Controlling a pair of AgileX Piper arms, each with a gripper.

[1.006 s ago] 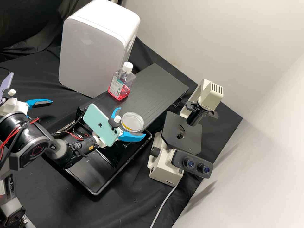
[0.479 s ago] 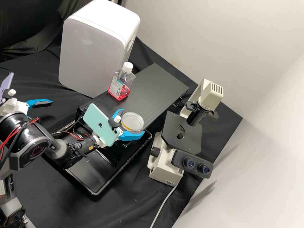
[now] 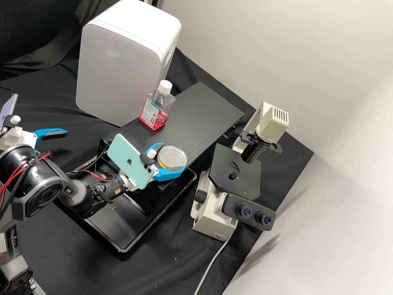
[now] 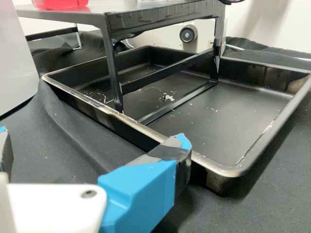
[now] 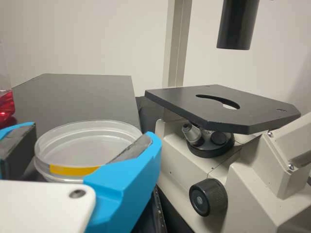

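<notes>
**Petri dish clamped at the corner of the raised platform**

The petri dish (image 3: 172, 155) is gripped across its rim by the right gripper (image 3: 173, 157), with one blue finger pressed against each side. The dish is held level, its round face turned upward and its axis upright; being circular, it cannot be given a long axis. A yellow band (image 5: 73, 170) is seen on its side wall. The dish is placed at the corner of the black raised platform (image 3: 200, 112) that lies toward the inverted microscope (image 3: 229, 196); whether its base rests on the platform cannot be told. The platform is stood in a black tray (image 3: 123, 246). A culture flask of pink liquid (image 3: 154, 110) is set on the platform's opposite side, next to a white box-shaped appliance (image 3: 123, 53). The left gripper (image 4: 92, 138) is held low over the black cloth (image 4: 63, 145) just outside the tray's rim, its fingers spread wide with nothing between them
</notes>
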